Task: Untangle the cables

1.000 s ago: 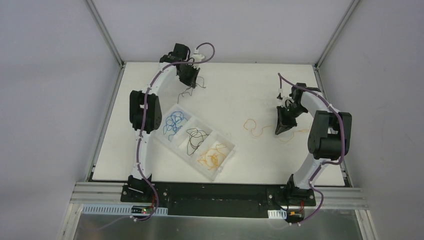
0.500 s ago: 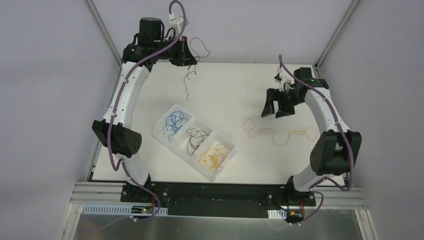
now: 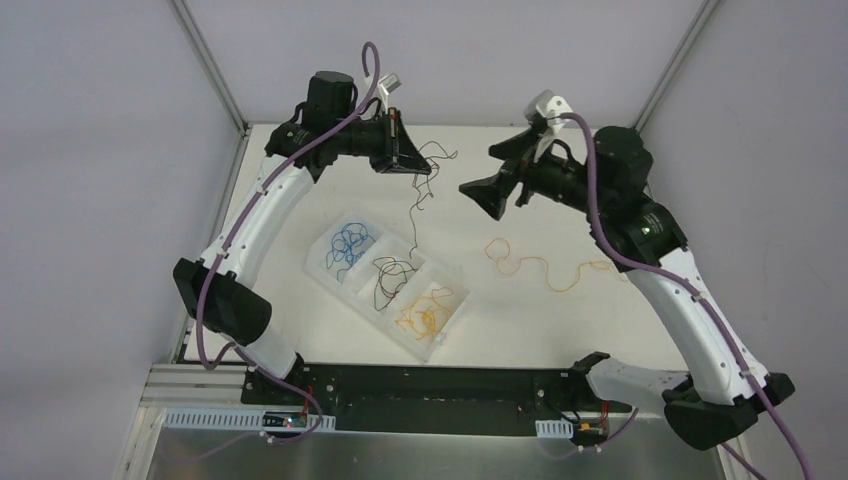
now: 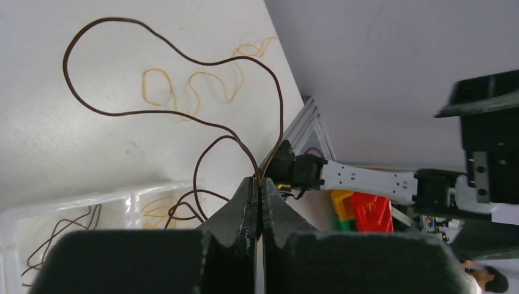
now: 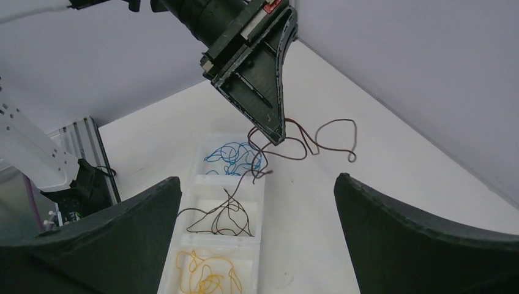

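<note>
left gripper clenched on black cable, dangling at 12 o'clock of tray | right gripper spread, empty | orange cable loose at tray's 3 o'clock | step: black strand lifted for binning | next: right gripper closes on hanging black cable, pulls at it; possibly knotted

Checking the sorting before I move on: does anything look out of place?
Yes. One orange wire sprawls on the table right of the tray, outside its compartments. A dark wire also dangles in the air from the shut left claw, not yet put away.
</note>
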Available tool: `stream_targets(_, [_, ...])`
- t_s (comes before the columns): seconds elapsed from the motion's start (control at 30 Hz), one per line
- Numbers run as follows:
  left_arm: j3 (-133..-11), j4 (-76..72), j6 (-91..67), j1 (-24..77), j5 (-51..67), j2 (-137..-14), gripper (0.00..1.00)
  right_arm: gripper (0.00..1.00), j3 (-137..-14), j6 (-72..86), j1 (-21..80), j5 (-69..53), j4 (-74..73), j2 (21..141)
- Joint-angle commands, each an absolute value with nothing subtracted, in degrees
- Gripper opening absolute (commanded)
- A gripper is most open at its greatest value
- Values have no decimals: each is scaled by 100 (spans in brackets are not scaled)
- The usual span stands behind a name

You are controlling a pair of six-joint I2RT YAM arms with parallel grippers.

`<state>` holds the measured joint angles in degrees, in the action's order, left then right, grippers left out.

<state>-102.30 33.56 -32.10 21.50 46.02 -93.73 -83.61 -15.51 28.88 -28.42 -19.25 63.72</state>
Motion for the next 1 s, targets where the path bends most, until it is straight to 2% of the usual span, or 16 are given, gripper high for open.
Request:
stream_targets(0.0, [-9889, 2123, -4312, 2267, 5337, -8641, 0, 100, -8411, -1896, 3811, -1907, -1115, 6776])
stream_targets(0.2, [-8813, -49, -5999, 2295, 6043, -8420, 0, 99, -8333, -2867, 4890, -779, -367, 7173])
stream_targets(0.43, [-8194, -1370, -6787, 2320, 6216, -8237, 0, 99, -8047, -3333, 5070, -270, 263, 7302])
stream_targets(0.67, [-8159, -1625, -6964, 2366, 6373, -8065, 0, 86, -7390, -3812, 5001, -445, 291, 7174])
stream_targets(0.7, [-8138, -1615, -6950, 2392, 6401, -8030, 0, 82, -7342, -3802, 4993, -535, 256, 7149])
stream_targets(0.8, [-8072, -1457, -6756, 2417, 6456, -7904, 0, 60, -7319, -3683, 4976, -649, 48, 7124])
stream_targets(0.87, [-8141, -1151, -6451, 2417, 6481, -7832, 0, 38, -7355, -3588, 4952, -729, -214, 7090])
stream_targets(0.97, [-8432, -289, -5649, 2393, 6401, -7731, 0, 0, -7317, -3403, 4918, -807, -389, 6935])
